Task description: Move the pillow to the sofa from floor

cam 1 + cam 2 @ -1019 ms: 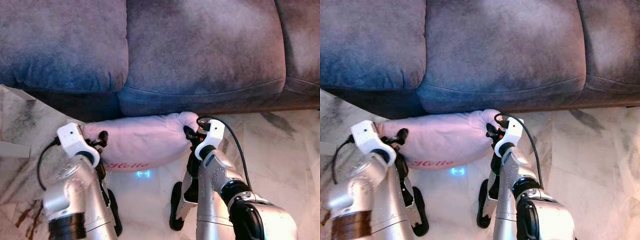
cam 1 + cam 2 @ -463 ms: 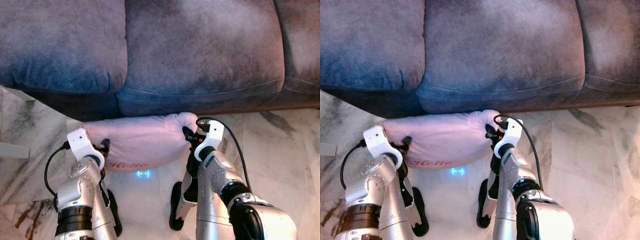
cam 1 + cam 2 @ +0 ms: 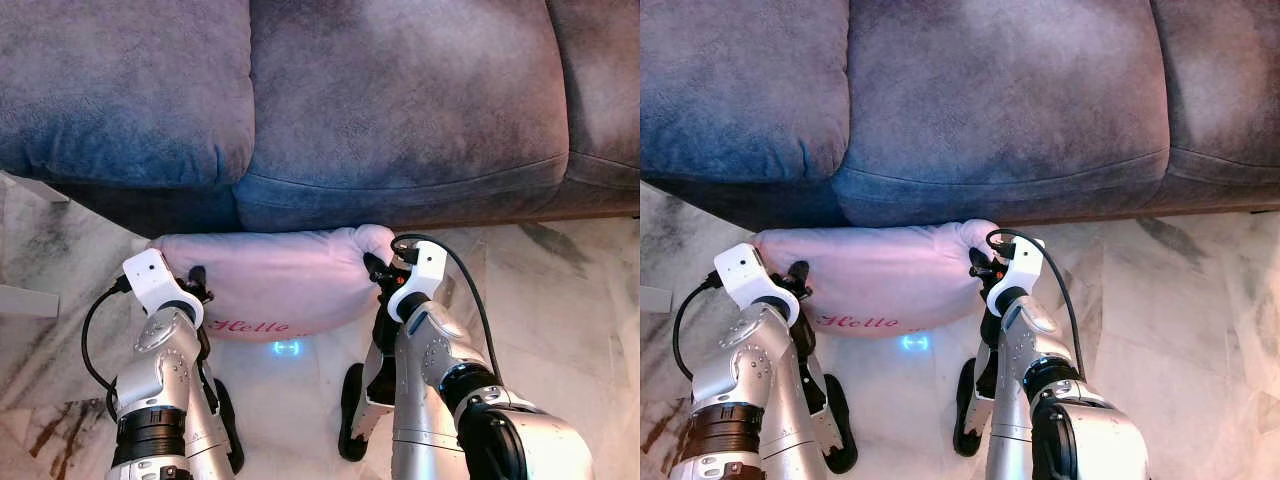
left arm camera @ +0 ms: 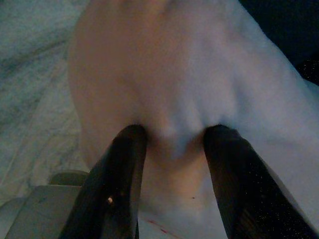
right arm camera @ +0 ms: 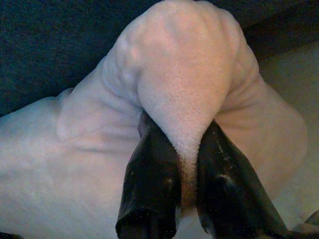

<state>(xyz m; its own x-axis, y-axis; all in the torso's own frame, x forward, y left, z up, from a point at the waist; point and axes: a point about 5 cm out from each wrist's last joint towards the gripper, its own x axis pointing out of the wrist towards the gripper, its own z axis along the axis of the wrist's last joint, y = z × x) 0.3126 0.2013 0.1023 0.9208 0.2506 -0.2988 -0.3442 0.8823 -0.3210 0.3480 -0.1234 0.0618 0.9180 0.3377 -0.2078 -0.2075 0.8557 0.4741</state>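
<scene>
Pillow (image 3: 280,285): pink, soft, long, red script "Hello" along its near edge. Lies on the marble floor (image 3: 560,300), against the base of the sofa (image 3: 400,110), below the seam between two seat cushions. Held at both ends.

Left gripper (image 4: 172,149): at the pillow's left end. Fingers (image 4: 122,174) moderately spread, a fold of pink fabric bunched between them, tips pressed into the cloth. Fabric bulges beyond the tips and dimples where each finger bites. Pinching the pillow. In the head view, black fingertips (image 3: 197,275) sit on the pillow's left edge, just ahead of the white wrist housing.

Right gripper (image 5: 187,149): at the pillow's right end. Fingers (image 5: 152,184) nearly together, only a thin ridge of fabric in the gap. Corner of the pillow puffs up in a rounded lobe beyond the tips and spills to either side of them. Pinching the pillow tightly. In the head view, fingers (image 3: 375,270) buried in the pillow's right corner, a black cable looping off the wrist.

Floor: white-grey veined marble, a blue glow (image 3: 287,348) just under the pillow's near edge, between the two arms.

Sofa: dark grey-blue, plush, directly past the fingertips of both grippers.
</scene>
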